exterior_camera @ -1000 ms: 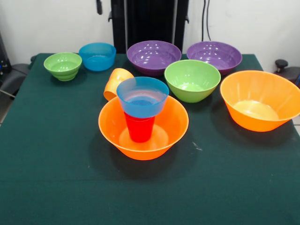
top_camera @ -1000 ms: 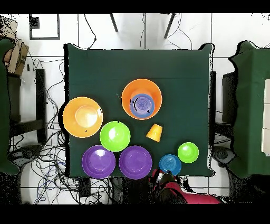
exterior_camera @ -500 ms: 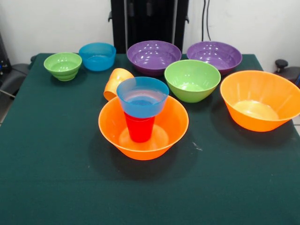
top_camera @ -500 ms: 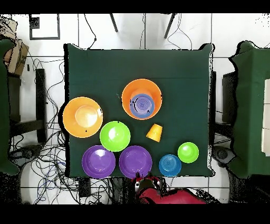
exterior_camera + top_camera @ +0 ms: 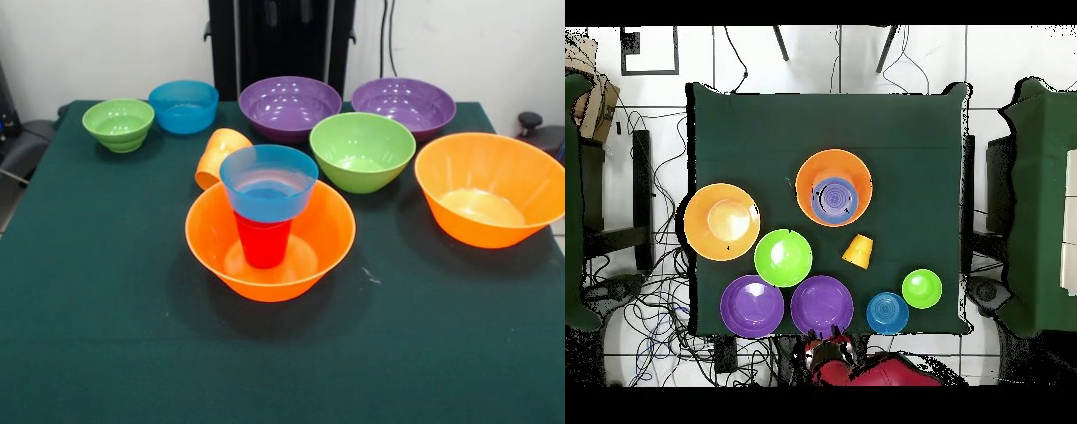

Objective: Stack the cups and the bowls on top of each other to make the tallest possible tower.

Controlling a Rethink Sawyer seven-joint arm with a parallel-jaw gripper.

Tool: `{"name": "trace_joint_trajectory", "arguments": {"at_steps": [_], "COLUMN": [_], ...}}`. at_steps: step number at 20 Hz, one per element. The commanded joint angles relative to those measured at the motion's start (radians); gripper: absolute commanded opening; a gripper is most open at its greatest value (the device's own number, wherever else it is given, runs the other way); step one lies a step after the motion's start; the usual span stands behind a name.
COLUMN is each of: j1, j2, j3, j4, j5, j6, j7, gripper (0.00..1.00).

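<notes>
Tool [image 5: 827, 352] beside the table's [image 5: 735, 130] edge, holding nothing.

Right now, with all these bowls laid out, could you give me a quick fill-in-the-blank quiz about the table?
1. The blue bowl in the tower sits on a ____ cup.
2. The orange cup outside the tower lies on its ____.
3. The tower's base is a big ____ bowl.
4. The table holds ____ purple bowls.

Missing words: red; side; orange; two

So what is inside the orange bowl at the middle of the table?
Inside the orange bowl a red cup stands on its floor, and a small blue bowl sits on the cup. The blue bowl covers the cup's top, but the cup can be seen to be upright.
</notes>
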Motion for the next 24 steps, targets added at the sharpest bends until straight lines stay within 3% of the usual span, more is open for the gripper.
{"name": "trace_joint_trajectory", "arguments": {"at_steps": [1,4,8,16,19,24], "j1": [-0.09,-0.132,-0.202,-0.176,-0.171,-0.187], "j2": [0.067,0.075,0.104,0.183,0.165,0.208], "j3": [0.139,0.133,0.182,0.074,0.049,0.05], "j4": [0.017,-0.015,-0.042,-0.154,-0.16,-0.21], "j5": [0.017,-0.004,0.014,-0.105,-0.114,-0.127], "j6": [0.079,0.103,0.16,0.144,0.136,0.153], "j7": [-0.062,-0.071,-0.111,-0.041,-0.023,-0.039], "gripper": [1.0,1.0,1.0,1.0,1.0,1.0]}}
